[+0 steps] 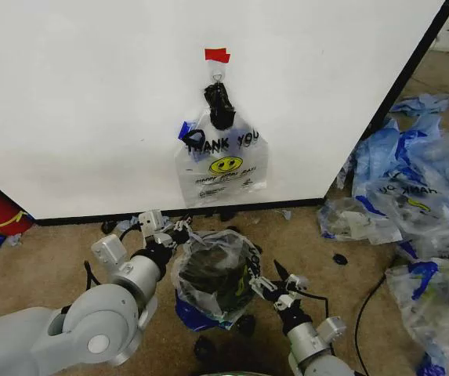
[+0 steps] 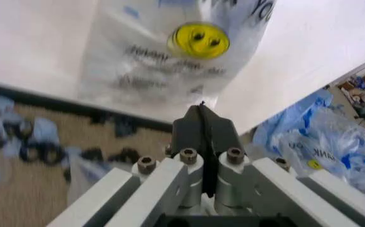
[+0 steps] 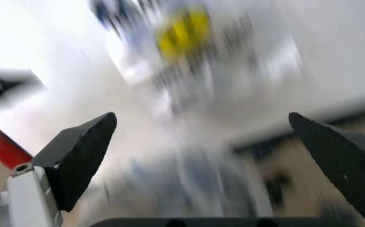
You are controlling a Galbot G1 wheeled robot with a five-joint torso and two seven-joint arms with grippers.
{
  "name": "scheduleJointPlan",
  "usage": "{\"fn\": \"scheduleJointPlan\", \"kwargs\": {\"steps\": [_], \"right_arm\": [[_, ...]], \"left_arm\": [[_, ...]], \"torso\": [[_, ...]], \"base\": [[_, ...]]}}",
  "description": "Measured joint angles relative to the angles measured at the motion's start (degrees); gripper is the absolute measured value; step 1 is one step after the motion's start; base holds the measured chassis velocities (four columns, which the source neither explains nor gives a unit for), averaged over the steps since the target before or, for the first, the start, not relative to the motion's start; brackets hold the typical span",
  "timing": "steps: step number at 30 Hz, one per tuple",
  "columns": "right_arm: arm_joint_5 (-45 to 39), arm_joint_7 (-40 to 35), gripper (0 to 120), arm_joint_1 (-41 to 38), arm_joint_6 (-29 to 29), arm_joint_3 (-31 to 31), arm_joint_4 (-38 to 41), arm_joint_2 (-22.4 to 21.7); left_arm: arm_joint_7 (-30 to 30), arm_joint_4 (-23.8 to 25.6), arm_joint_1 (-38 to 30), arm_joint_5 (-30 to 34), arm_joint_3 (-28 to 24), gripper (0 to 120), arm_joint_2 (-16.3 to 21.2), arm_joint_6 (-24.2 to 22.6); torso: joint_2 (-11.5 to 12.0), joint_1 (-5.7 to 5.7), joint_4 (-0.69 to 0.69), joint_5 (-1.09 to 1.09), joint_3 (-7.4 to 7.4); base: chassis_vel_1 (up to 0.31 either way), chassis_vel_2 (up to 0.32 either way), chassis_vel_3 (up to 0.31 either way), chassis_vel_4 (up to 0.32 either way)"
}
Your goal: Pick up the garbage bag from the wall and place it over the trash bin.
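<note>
Your garbage bag (image 1: 222, 160) hung on the wall (image 1: 83, 102) from the small hook (image 1: 218, 75), right under the red tape strip (image 1: 217, 55). Black knot (image 1: 219, 104) at its top, smiley and THANK YOU print facing you, bottom edge just above the floor line.

Your trash bin (image 1: 218, 270) sat on the carpet in front of the wall, directly below the hanging bag, with clear plastic draped on it and blue plastic at its base.

Your left gripper (image 1: 179, 230) was low, just beside the bin's left rim. In the left wrist view its fingers (image 2: 202, 130) were pressed together with a thin black strip between them, pointing at the bag (image 2: 176, 52).

Your right gripper (image 1: 275, 283) was at the bin's right side. In the right wrist view its fingers (image 3: 81, 153) were spread wide and empty; that view was heavily blurred, so the yellow patch ahead was probably the bag's smiley.

Heap of blue-and-clear bags (image 1: 412, 204) lay on the floor to your right, well apart from the bin.
</note>
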State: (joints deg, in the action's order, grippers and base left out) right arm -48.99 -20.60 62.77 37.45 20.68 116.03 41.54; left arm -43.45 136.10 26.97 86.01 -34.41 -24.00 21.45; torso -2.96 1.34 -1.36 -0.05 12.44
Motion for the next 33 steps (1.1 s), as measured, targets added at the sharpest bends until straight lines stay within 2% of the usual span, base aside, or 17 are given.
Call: {"fn": "scheduleJointPlan", "kwargs": {"steps": [5, 6, 8, 9, 12, 13, 17, 18, 19, 20, 22, 24, 26, 27, 28, 30, 33], "right_arm": [[-2.0, 8.1, 100, -3.6, 1.3, -14.3, 1.7, 0.4], [-2.0, 8.1, 100, -3.6, 1.3, -14.3, 1.7, 0.4], [-3.1, 11.9, 100, -4.1, 1.7, -21.8, 1.0, -0.4], [-3.3, 13.5, 100, -3.9, 1.9, -25.7, 0.3, -0.8], [-2.7, 15.9, 100, -1.4, 2.4, -36.1, -0.9, -1.0], [-2.7, 15.9, 100, -1.4, 2.4, -36.1, -0.9, -1.0], [-0.6, 16.2, 100, 7.2, 3.1, -47.9, -0.7, 0.3], [-0.1, 16.2, 100, 9.3, 3.3, -49.8, -0.5, 0.8], [0.2, 16.1, 100, 10.8, 3.4, -51.0, -0.3, 1.3], [0.2, 16.1, 100, 10.8, 3.4, -51.0, -0.3, 1.3], [1.7, 15.0, 100, 13.0, 3.7, -53.1, 0.1, 2.5], [3.9, 13.5, 100, 14.0, 3.7, -54.2, 0.3, 3.9], [5.1, 12.6, 100, 14.6, 3.7, -54.8, 0.6, 4.8], [6.3, 11.7, 100, 15.4, 3.7, -55.3, 1.0, 5.9], [6.3, 11.7, 100, 15.4, 3.7, -55.3, 1.0, 5.9], [8.4, 10.8, 100, 17.3, 3.4, -56.4, 1.9, 8.1], [11.0, 9.8, 100, 19.2, 3.4, -56.9, 2.3, 10.4]], "left_arm": [[1.9, -6.0, 1.9, -14.1, 0.9, 0, 0.1, -2.9], [1.9, -6.0, 1.9, -14.1, 0.9, 0, 0.1, -2.9], [3.4, -8.9, 2.9, -21.0, 1.6, 0, 0.6, -3.4], [3.9, -10.7, 4.0, -24.6, 2.8, 5, 0.6, -3.5], [4.1, -14.3, 9.4, -31.1, 9.4, 17, -0.5, -3.5], [4.1, -14.3, 9.4, -31.1, 9.4, 17, -0.5, -3.5], [4.1, -16.0, 22.4, -37.2, 24.4, 36, -4.1, -3.4], [4.7, -16.1, 25.3, -38.7, 27.5, 40, -5.4, -3.4], [5.4, -16.3, 27.7, -40.1, 29.9, 43, -6.7, -3.2], [5.4, -16.3, 27.7, -40.1, 29.9, 43, -6.7, -3.2], [7.1, -16.8, 33.4, -43.6, 35.3, 52, -10.4, -2.5], [9.6, -17.4, 38.1, -46.4, 40.4, 58, -14.5, -1.5], [11.2, -17.9, 40.4, -47.9, 43.7, 66, -16.9, -0.9], [12.8, -18.4, 42.7, -49.3, 46.9, 72, -19.4, 0.0], [12.8, -18.4, 42.7, -49.3, 46.9, 72, -19.4, 0.0], [15.1, -18.9, 45.8, -51.3, 51.7, 81, -23.3, 1.1], [17.7, -19.0, 48.3, -52.6, 55.6, 93, -26.2, 2.7]], "torso": [[0.0, 0.00, 0.03, -0.01, 0.01], [0.0, 0.00, 0.03, -0.01, 0.01], [0.0, 0.00, 0.02, -0.03, 0.00], [0.0, 0.00, 0.02, -0.02, 0.01], [0.0, 0.01, 0.00, -0.01, 0.01], [0.0, 0.01, 0.00, -0.01, 0.01], [0.0, 0.00, -0.02, 0.05, 0.00], [0.0, 0.00, 0.01, 0.03, 0.00], [0.0, 0.00, -0.01, 0.00, 0.00], [0.0, 0.00, -0.01, 0.00, 0.00], [0.0, 0.00, -0.02, -0.01, -0.01], [0.0, 0.00, 0.03, -0.02, 0.00], [0.0, 0.00, 0.03, -0.04, -0.01], [0.0, 0.00, 0.03, -0.01, -0.01], [0.0, 0.00, 0.03, -0.01, -0.01], [0.0, 0.00, 0.02, -0.04, -0.01], [0.0, 0.00, 0.01, 0.02, -0.01]], "base": [[0.000, 0.000, 0.000, 0.000], [0.000, 0.000, 0.000, 0.000], [0.000, 0.000, 0.000, 0.000], [0.000, 0.000, 0.000, 0.000], [0.000, 0.000, 0.000, 0.000], [0.000, 0.000, 0.000, 0.000], [0.000, 0.000, 0.000, 0.000], [0.000, 0.000, 0.000, 0.000], [0.000, 0.000, 0.000, 0.000], [0.000, 0.000, 0.000, 0.000], [0.000, 0.000, 0.000, 0.000], [0.000, 0.000, 0.000, 0.000], [0.000, 0.000, 0.000, 0.000], [0.000, 0.000, 0.000, 0.000], [0.000, 0.000, 0.000, 0.000], [0.000, 0.000, 0.000, 0.000], [0.000, 0.000, 0.000, 0.000]]}}
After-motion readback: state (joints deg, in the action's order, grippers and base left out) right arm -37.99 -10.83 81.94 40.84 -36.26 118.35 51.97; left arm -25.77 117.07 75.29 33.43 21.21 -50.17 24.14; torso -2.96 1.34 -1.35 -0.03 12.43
